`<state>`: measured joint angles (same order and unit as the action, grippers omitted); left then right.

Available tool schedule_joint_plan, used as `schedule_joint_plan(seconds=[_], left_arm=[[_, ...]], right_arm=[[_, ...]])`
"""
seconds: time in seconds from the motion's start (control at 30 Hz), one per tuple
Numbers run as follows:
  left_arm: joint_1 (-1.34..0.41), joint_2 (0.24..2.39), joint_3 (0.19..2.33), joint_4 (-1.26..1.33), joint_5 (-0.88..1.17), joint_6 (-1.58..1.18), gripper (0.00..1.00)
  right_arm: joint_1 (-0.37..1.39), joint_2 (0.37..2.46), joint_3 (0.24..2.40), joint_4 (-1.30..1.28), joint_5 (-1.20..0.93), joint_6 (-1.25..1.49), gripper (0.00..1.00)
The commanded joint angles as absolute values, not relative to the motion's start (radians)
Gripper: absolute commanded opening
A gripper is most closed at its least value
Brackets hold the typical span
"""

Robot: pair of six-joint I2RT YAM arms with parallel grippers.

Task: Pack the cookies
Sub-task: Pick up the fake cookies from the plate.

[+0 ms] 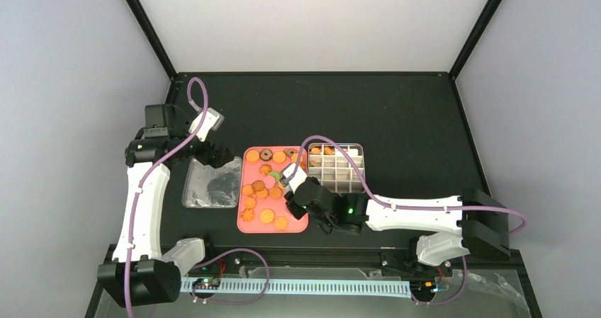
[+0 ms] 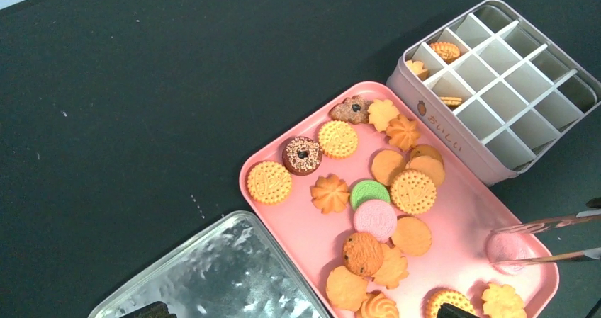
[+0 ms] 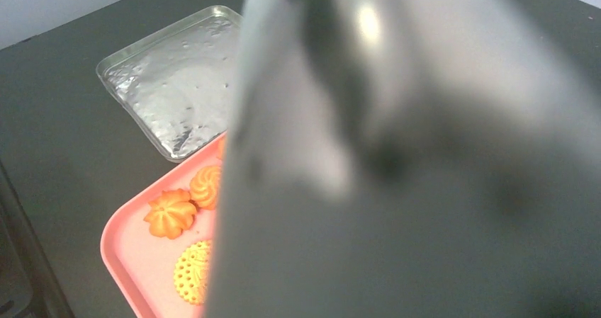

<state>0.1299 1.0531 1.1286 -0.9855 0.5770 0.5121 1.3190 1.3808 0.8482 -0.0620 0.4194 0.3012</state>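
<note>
Hidden by a blurred grey mass (image 3: 425, 155) at the right jaws: the jaws themselves, most of the pink tray (image 3: 138, 251) and its cookies (image 3: 170, 214).

Our two white-and-black arms, each strung with purple cable.
Left of the pink rectangular plastic tray (image 1: 298, 226) we see the left arm (image 1: 145, 205): white shells, black joints, a looping purple cable (image 1: 206, 104) and a small green light. Right of the tray, the right arm (image 1: 418, 217) matches it, with a second purple cable (image 1: 327, 139). The right gripper (image 2: 500, 246) ends in thin silvery fingers (image 2: 546, 223).

Cookies (image 2: 340, 139) on tray (image 2: 461, 219) — lid (image 2: 220, 275) left, tin (image 2: 453, 137) right, some inside.
</note>
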Motion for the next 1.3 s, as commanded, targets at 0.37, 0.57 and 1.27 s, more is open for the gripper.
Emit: schedule_joint_plan(seconds=[0.37,0.57,1.27], left_arm=[[0.137,1.036,1.129,-0.984,0.648,0.508,0.99],[0.137,1.039,1.132,-0.989,0.653,0.510,0.99],[0.137,1.041,1.135,-1.009,0.655,0.525,0.99]], right_arm=[[1.321,1.370,0.833,-0.073,0.460,0.309,0.50],[1.322,1.385,0.822,-0.057,0.417,0.323,0.50],[1.292,1.354,0.901,-0.118,0.418,0.273,0.12]])
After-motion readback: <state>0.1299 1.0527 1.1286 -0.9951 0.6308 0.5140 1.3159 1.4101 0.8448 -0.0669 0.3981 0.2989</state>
